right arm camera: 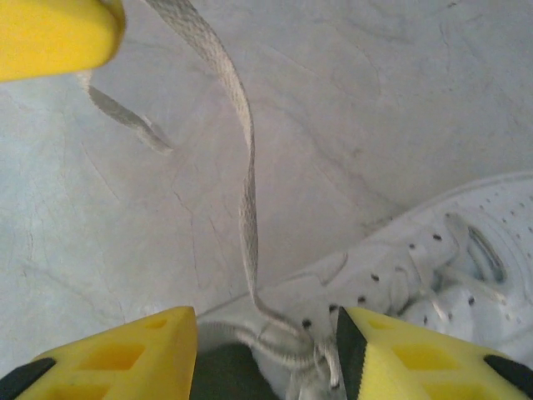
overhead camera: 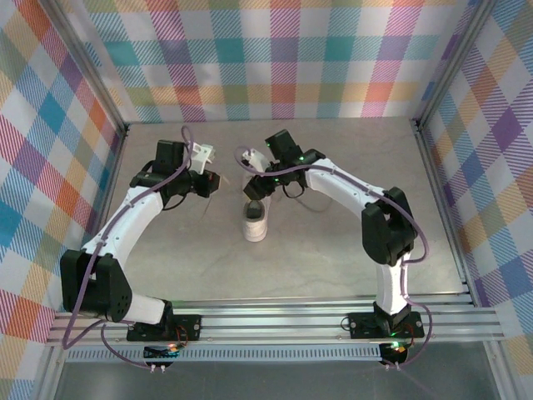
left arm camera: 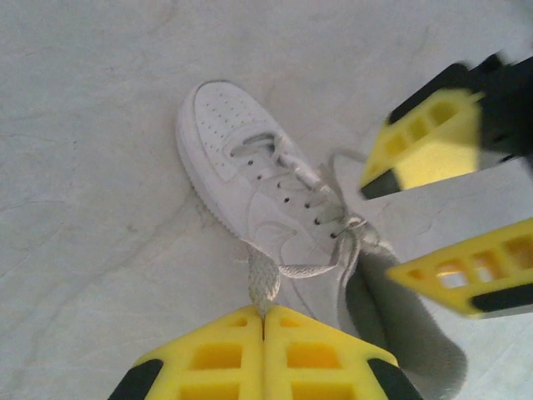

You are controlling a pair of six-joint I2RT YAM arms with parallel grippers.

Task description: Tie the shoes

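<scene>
Left hand (left arm camera: pixel 265 354) has its fingers pressed together, clamped on a flat white lace (left arm camera: pixel 264 282) that runs straight ahead from the fingertips to the sneaker (left arm camera: pixel 250 183). The sneaker stands on its sole on the worktop (left arm camera: pixel 92 125) just ahead of this hand, toe pointing away and collar end nearer. Right hand (right arm camera: pixel 266 327) hangs over that collar end with its fingers apart. Below the gap between them are the top eyelets and a loose bunch of lace, and no strand appears gripped. From between these fingers the clamped lace rises up and away toward the left hand, whose yellow finger shows at the far left. The likely purpose is to draw one lace clear of the shoe so the open right hand can come down on the remaining lace or the crossing at the eyelets. No knot or bow is formed as yet. A shorter strand (right arm camera: pixel 125 117) shows just below the left hand's finger; whether it hangs or lies on the worktop cannot be told. The chief obstruction is the closeness of the two hands, with the raised lace passing through the space the right hand must work in. The bunched lace at the collar could be caught in error. The checked walls (overhead camera: pixel 266 50) stand well apart.
</scene>
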